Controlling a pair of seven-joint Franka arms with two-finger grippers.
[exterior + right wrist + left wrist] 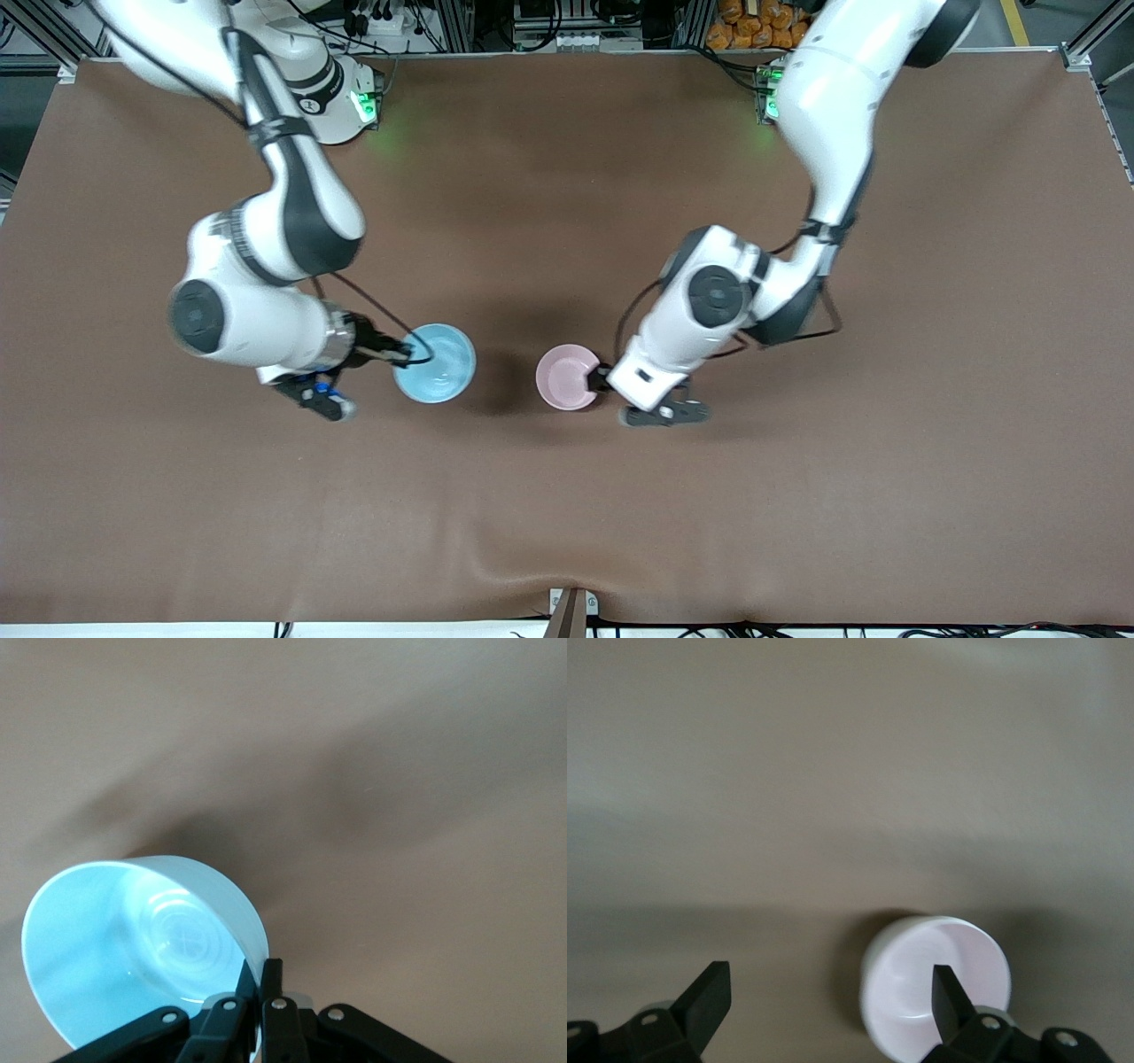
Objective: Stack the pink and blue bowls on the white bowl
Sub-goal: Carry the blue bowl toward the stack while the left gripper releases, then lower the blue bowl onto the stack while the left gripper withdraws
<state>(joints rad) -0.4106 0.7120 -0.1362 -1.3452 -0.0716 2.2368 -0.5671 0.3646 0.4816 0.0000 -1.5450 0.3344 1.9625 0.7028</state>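
I have the right gripper (pixel 260 979) pinched on the blue bowl's (pixel 436 362) rim at its 9 o'clock. The left gripper (pixel 833 992) gapes wide at the pink bowl's (pixel 567 377) 3 o'clock edge. Both look light, stiff, slick plastic; rim grips should suit them. No white bowl in sight.

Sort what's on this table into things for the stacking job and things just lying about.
For the job:
blue bowl, rim pinched by the right gripper
pink bowl, at the open left gripper

Lying about:
nothing; no white bowl shows

Blue bowl (pixel 435 362) beside pink bowl (pixel 565 377)
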